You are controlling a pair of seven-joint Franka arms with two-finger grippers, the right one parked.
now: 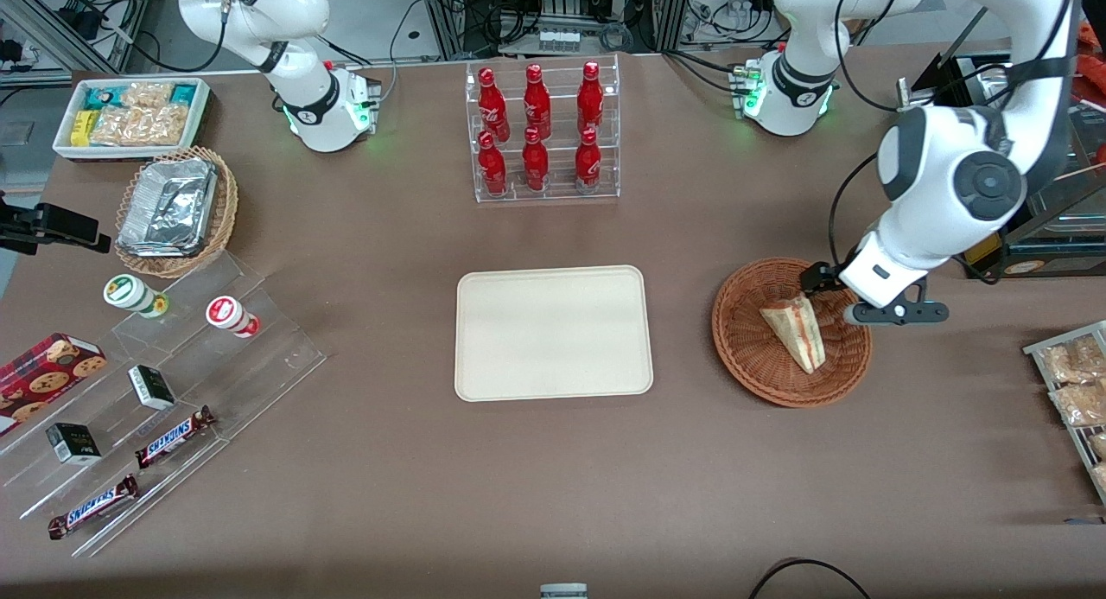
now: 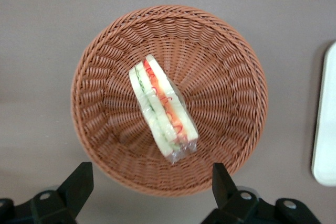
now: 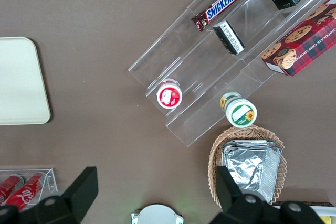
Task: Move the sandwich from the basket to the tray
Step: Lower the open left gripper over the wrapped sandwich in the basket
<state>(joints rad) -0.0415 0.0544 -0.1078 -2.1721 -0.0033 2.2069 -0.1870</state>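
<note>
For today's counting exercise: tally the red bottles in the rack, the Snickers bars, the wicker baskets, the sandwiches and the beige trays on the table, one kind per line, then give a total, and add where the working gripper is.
Red bottles: 6
Snickers bars: 2
Wicker baskets: 2
Sandwich: 1
Tray: 1
Total: 12
The gripper hovers open above the basket holding the sandwich.

sandwich [image 1: 797, 329] in basket [image 1: 750, 357], gripper [image 1: 851, 298] above basket rim, tray [image 1: 553, 333] beside
</note>
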